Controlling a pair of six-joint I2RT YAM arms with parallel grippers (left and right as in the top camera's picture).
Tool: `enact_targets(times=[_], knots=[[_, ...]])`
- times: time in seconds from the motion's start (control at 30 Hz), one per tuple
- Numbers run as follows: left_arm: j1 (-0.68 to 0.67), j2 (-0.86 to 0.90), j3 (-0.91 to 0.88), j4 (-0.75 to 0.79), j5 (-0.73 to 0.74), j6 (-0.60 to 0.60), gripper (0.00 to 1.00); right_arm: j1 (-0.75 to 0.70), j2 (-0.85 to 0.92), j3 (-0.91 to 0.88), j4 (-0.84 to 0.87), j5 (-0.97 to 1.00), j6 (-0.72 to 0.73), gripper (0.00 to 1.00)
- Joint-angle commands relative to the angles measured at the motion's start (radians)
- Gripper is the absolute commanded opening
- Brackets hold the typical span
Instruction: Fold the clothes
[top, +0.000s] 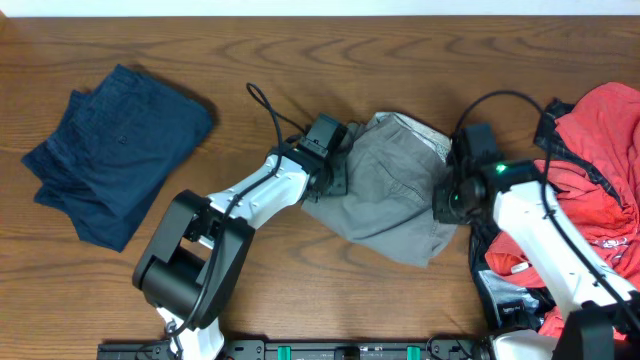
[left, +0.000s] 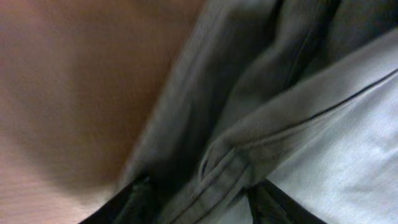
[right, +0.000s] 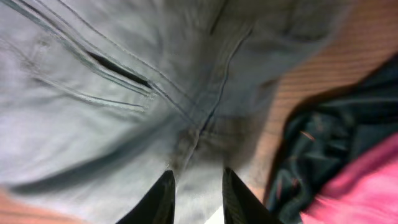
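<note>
As both are at the grey shorts (top: 385, 195) | left gripper (left: 202, 199): closing on fold | right gripper (right: 198, 199): part open at seam

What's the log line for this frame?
left gripper: on grey shorts, grip unclear | right gripper: part open at grey shorts | navy shorts: folded, left | red clothes: right

The white left arm (top: 262, 192) has black joints and a looping black cable (top: 262, 102). The right arm (top: 545, 225) carries a green light (top: 499, 169).

Brown wooden table (top: 330, 285) — wavy grain, even light, pale strip (top: 320, 5) beyond far edge
</note>
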Motion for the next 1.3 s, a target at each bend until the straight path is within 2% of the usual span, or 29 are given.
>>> enact_targets(times=[0.0, 0.07, 0.2, 0.27, 0.37, 0.47, 0.6, 0.63, 0.7, 0.8, 0.93, 1.07, 1.27], knots=[[0.001, 0.010, -0.004, -0.090, 0.097, -0.010, 0.45, 0.000, 0.006, -0.119, 0.127, -0.003, 0.017, 0.26], [-0.001, 0.010, -0.004, -0.177, 0.109, -0.048, 0.43, 0.000, 0.006, -0.190, 0.269, 0.044, 0.017, 0.32], [-0.020, 0.010, -0.006, -0.317, 0.249, -0.068, 0.30, -0.001, 0.006, -0.282, 0.560, 0.165, 0.017, 0.41], [-0.037, 0.009, -0.006, -0.356, 0.298, -0.068, 0.27, -0.001, 0.006, -0.286, 0.649, 0.189, 0.013, 0.42], [-0.049, -0.014, -0.005, -0.379, 0.302, -0.068, 0.27, -0.001, 0.006, -0.281, 0.729, 0.154, 0.005, 0.41], [-0.031, -0.077, -0.004, -0.381, 0.272, -0.072, 0.29, 0.000, 0.006, -0.282, 0.742, 0.113, 0.005, 0.41], [0.016, -0.217, -0.001, -0.341, 0.130, -0.087, 0.34, 0.000, 0.006, -0.282, 0.703, 0.112, 0.005, 0.39], [0.023, -0.249, -0.001, -0.314, 0.098, -0.086, 0.35, 0.000, 0.006, -0.282, 0.694, 0.112, 0.000, 0.39], [0.031, -0.315, -0.001, -0.227, 0.065, -0.040, 0.44, 0.000, 0.006, -0.282, 0.682, 0.111, -0.003, 0.39], [0.031, -0.358, -0.001, -0.106, 0.065, 0.028, 0.43, 0.001, 0.006, -0.282, 0.668, 0.111, -0.002, 0.39], [0.031, -0.336, -0.002, 0.003, 0.070, -0.002, 0.32, 0.001, 0.006, -0.282, 0.658, 0.112, -0.002, 0.39], [0.029, -0.253, -0.002, 0.089, 0.163, -0.019, 0.31, 0.001, 0.006, -0.282, 0.658, 0.111, -0.002, 0.39], [0.048, -0.113, -0.002, 0.189, 0.162, -0.019, 0.31, 0.001, 0.006, -0.282, 0.645, 0.111, -0.002, 0.39]])
